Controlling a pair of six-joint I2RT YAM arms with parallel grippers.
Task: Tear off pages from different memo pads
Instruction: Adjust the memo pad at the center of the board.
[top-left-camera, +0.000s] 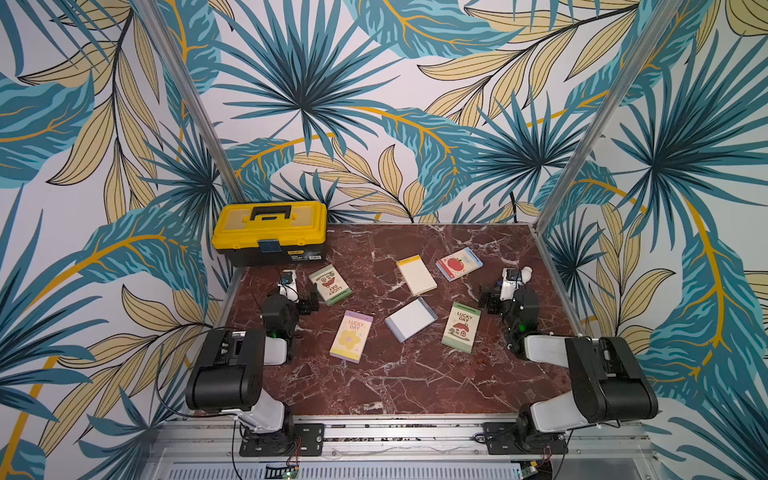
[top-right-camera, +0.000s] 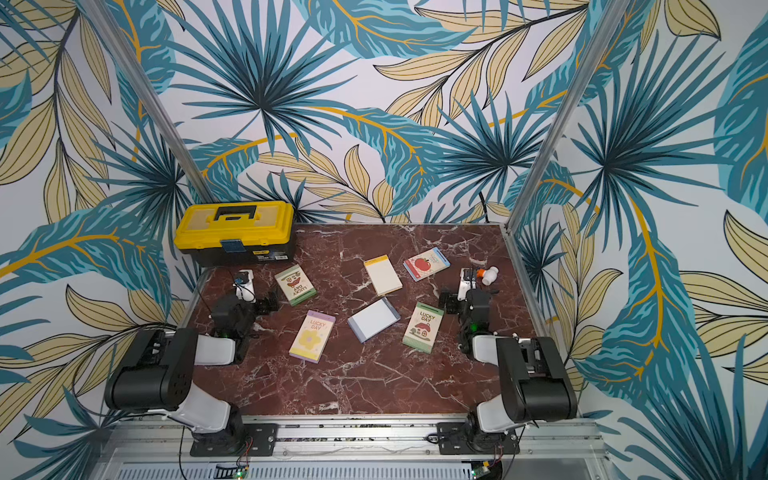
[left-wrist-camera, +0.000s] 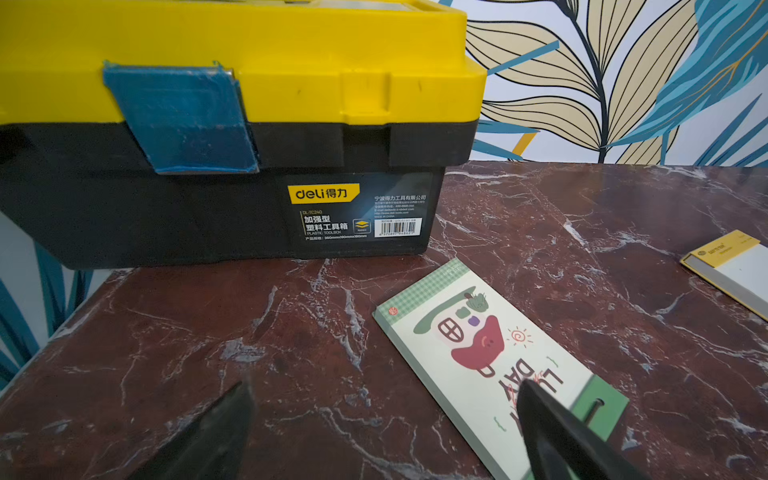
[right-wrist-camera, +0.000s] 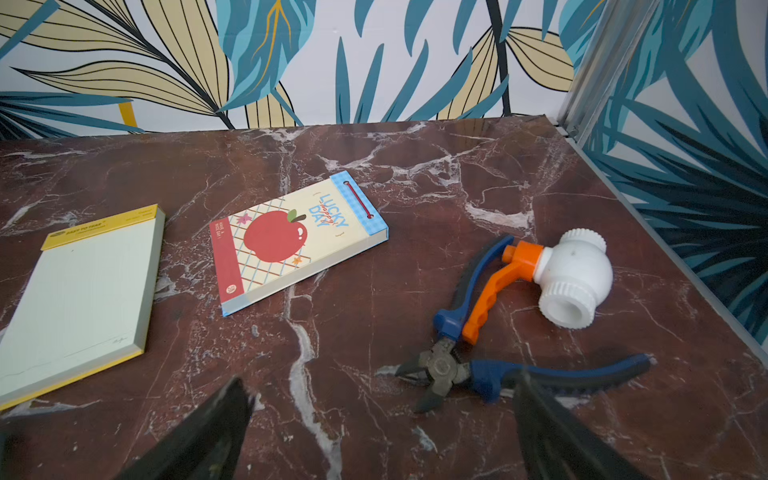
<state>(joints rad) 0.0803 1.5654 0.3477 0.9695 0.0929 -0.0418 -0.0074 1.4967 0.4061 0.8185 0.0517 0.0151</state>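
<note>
marble table (top-left-camera: 415, 386) is carrying everything, yellow-lid toolbox (top-left-camera: 270, 232) is sitting shut at its far left corner

left arm (top-left-camera: 226, 370) and right arm (top-left-camera: 606, 374) are sitting folded low along the 2 sides, both showing in both top views

left gripper (left-wrist-camera: 384, 390) is hanging wide open and empty; in the left wrist view 1 finger (left-wrist-camera: 557, 436) is overlapping the bound end of the green LUCKY DAY pad (left-wrist-camera: 478, 365), can't tell if it's touching

right gripper (right-wrist-camera: 380, 380) is also standing wide open, holding nothing, close to the table's right edge

6 memo pads (top-right-camera: 374, 319) are lying flat and apart across the middle: that green one just in front of the toolbox, cream pad (top-left-camera: 415, 275) and apple pad (top-left-camera: 459, 264) sitting further back, lilac flower pad (top-left-camera: 351, 336), white pad (top-left-camera: 410, 319) and green house pad (top-left-camera: 461, 327) running in a row nearer the arms

top page (right-wrist-camera: 83, 299) of the cream pad is lying flat on its block

blue-handled pliers (right-wrist-camera: 478, 365) are lying open just ahead of the right gripper, 1 handle lying against the orange lever of a white valve (right-wrist-camera: 573, 278) beside them
</note>
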